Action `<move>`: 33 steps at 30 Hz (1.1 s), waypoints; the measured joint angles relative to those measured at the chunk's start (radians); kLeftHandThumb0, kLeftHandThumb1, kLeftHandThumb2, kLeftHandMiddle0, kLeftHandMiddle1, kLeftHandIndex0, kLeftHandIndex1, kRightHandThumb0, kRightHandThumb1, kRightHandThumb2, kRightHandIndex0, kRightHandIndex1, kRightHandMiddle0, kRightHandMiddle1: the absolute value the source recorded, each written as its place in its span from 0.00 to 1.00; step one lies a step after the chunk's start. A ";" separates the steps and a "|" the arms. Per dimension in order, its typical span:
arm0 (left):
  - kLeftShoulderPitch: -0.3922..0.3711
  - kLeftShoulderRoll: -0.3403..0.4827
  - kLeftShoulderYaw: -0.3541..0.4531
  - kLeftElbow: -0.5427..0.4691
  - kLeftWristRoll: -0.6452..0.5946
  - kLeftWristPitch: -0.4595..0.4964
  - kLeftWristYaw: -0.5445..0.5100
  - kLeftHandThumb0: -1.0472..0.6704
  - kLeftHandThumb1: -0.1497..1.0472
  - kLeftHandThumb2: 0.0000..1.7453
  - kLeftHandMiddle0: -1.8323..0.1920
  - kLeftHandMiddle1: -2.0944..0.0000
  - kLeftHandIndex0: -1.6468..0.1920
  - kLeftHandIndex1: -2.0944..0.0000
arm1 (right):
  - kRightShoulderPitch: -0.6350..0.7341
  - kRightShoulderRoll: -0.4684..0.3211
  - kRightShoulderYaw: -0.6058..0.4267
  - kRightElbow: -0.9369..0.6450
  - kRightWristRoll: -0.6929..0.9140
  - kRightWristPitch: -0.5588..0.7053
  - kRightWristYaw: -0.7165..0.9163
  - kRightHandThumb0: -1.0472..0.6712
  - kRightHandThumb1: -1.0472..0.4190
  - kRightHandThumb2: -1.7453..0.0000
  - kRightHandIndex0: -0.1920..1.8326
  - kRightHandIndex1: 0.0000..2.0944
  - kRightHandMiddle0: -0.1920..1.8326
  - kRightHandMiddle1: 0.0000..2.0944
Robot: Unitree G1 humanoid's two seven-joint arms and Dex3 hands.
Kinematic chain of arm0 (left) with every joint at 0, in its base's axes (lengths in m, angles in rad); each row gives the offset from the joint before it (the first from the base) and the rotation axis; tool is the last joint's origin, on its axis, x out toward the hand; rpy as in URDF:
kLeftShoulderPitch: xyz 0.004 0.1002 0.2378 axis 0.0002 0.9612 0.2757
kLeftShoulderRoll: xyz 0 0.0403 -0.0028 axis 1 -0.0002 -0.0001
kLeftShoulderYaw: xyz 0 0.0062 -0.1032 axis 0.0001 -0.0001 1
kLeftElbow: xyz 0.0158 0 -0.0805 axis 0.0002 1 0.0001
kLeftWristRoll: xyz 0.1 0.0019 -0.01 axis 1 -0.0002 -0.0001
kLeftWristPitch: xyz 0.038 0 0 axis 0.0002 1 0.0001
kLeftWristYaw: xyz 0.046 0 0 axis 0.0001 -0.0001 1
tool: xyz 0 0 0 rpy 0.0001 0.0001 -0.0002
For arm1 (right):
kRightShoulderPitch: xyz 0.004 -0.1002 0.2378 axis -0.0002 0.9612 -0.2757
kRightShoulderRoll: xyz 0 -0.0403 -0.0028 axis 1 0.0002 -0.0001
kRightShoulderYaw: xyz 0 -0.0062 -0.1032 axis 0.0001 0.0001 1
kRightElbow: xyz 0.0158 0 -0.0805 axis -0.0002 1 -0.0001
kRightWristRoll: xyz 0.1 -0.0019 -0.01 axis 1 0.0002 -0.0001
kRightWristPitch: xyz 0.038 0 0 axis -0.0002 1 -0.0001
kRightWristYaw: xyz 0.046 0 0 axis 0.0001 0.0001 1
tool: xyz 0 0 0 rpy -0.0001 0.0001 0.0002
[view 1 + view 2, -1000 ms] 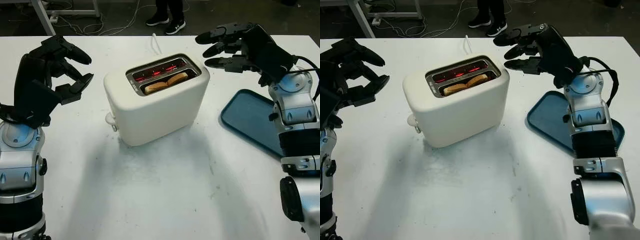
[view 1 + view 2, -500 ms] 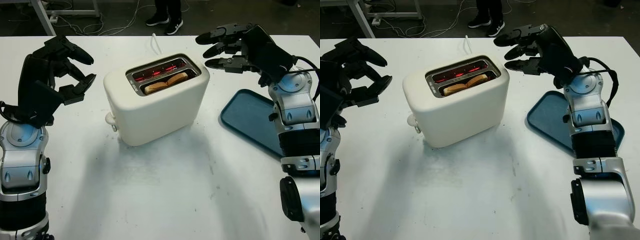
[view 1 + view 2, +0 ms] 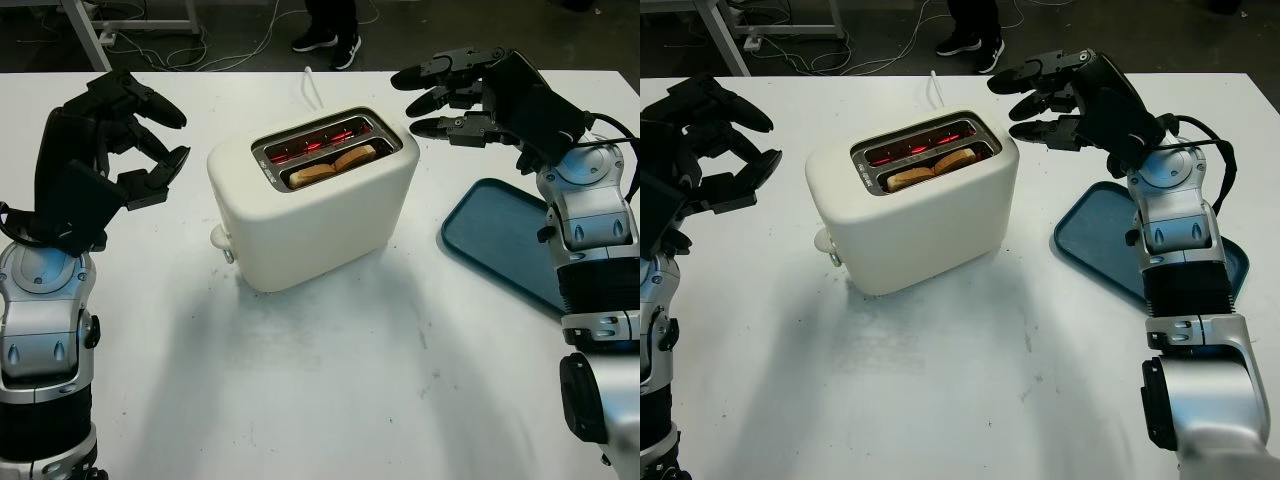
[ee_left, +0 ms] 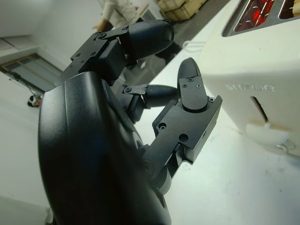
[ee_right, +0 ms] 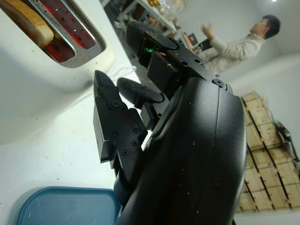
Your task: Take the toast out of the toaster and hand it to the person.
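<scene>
At two o'clock from the toaster (image 3: 315, 195), right hand (image 3: 470, 95) hovers open, holding nothing. Left hand (image 3: 110, 150) nearly closed at nine o'clock, also unladen. Toast (image 3: 330, 165) sits low in the near slot; far slot glows red. Judgement: come straight down, pinch the crust, avoid the hot slot. Blue tray (image 3: 505, 240) on the counter (image 3: 320, 380).

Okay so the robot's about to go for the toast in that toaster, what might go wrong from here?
1. The toaster slots glow red, so it looks hot; fingers reaching in may touch the elements.
2. The toast sits low in the near slot, barely above the rim, so a grip may slip.
3. The right robot hand, open beside the toaster's far corner, could nudge it. The left robot hand is nearly closed on the other side, and the blue tray lies close by.
</scene>
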 measured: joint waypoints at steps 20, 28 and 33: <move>0.000 0.001 0.006 0.000 -0.001 0.000 -0.007 0.58 0.59 0.41 0.62 0.21 0.60 0.34 | 0.015 0.000 -0.015 0.001 -0.001 0.030 0.006 0.62 0.09 0.99 0.42 0.44 0.55 0.04; 0.000 0.005 0.006 -0.019 0.008 0.029 -0.007 0.59 0.64 0.37 0.61 0.26 0.59 0.39 | 0.015 0.000 -0.016 0.017 0.008 0.026 0.011 0.62 0.09 0.98 0.43 0.46 0.54 0.03; 0.001 0.008 0.006 -0.024 0.009 0.040 -0.007 0.59 0.65 0.35 0.62 0.26 0.60 0.40 | 0.015 0.000 -0.014 0.017 0.008 0.026 0.011 0.63 0.09 0.99 0.44 0.46 0.56 0.04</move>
